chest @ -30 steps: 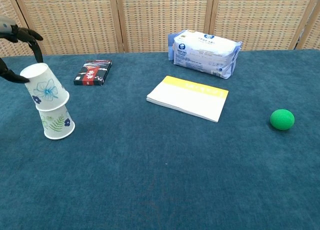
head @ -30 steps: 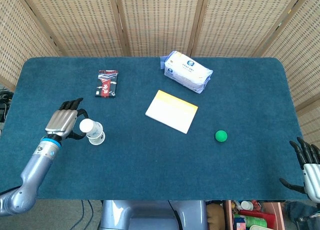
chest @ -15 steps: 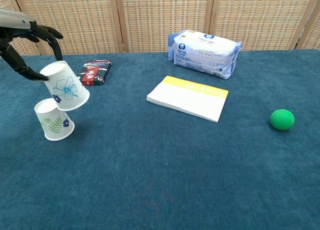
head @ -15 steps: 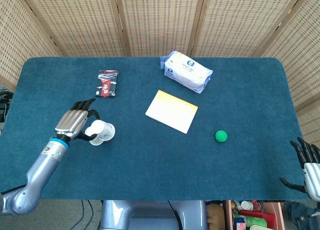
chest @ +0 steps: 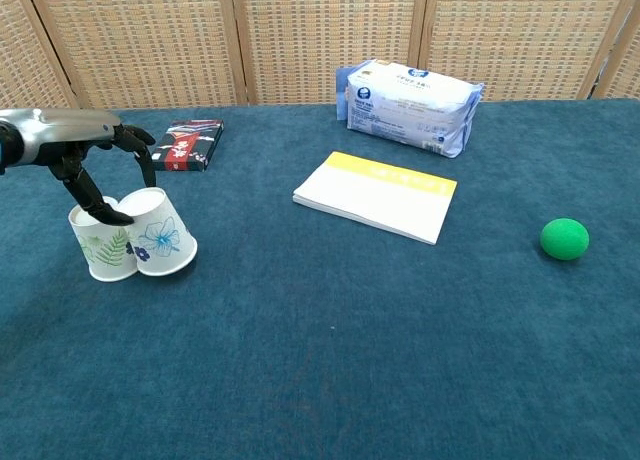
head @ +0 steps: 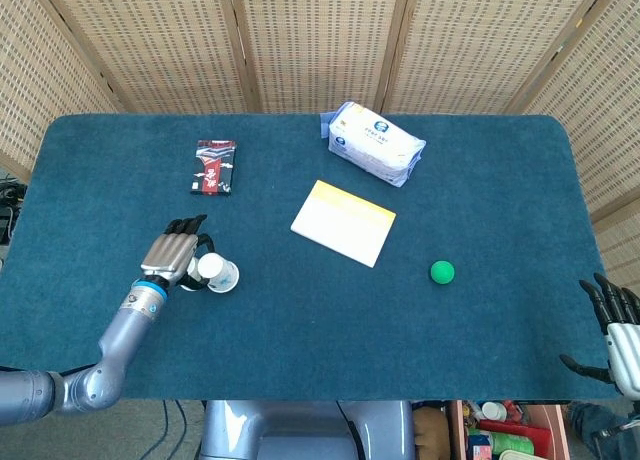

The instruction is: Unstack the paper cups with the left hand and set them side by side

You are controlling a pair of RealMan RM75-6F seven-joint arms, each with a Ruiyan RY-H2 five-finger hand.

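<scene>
Two white paper cups stand upside down next to each other at the table's left. The leaf-printed cup (chest: 102, 246) is on the left, and the blue-flower cup (chest: 161, 239) leans slightly against its right side. My left hand (chest: 96, 166) arches over them, thumb and fingers still holding the top of the blue-flower cup (head: 219, 273). In the head view the left hand (head: 175, 254) hides most of the leaf cup. My right hand (head: 616, 331) hangs beyond the table's near right corner, fingers apart and holding nothing.
A black and red box (chest: 186, 145) lies behind the cups. A white pad with a yellow edge (chest: 377, 195) sits mid-table, a tissue pack (chest: 410, 93) behind it, and a green ball (chest: 564, 239) at the right. Wicker screens close off the back.
My left hand lifted the blue-flower cup off the leaf cup, carried it right and down, and now it rests on the table beside the leaf cup. The right hand stayed still.
</scene>
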